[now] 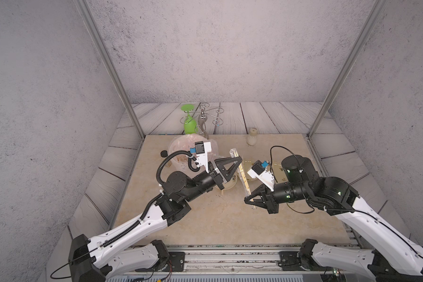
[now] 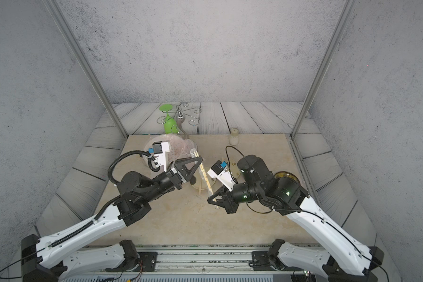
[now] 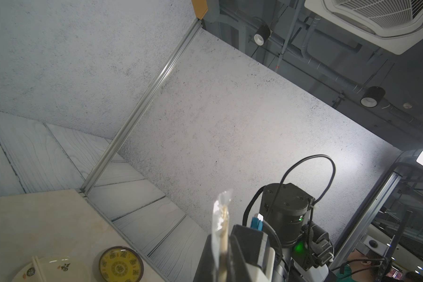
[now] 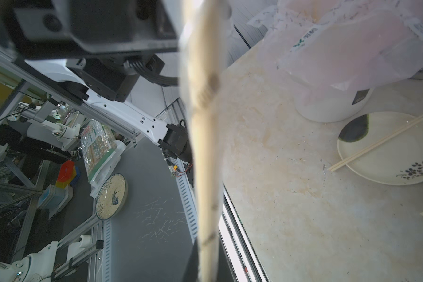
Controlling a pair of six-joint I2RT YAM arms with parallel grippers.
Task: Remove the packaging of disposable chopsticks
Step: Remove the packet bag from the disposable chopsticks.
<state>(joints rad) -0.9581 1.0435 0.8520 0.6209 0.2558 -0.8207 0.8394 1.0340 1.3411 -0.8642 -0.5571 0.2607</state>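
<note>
Packaging [image 1: 243, 179], chopsticks [image 3: 224, 232] inside, aloft: left hand [image 1: 239, 161] clamps far end, right hand [image 1: 249, 199] near end.

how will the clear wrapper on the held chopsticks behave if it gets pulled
Probably floppy: the wrapper end past the left gripper looks thin and crumpled. Likely light and slippery, being clear film. The chopsticks inside probably keep the rest straight.
</note>
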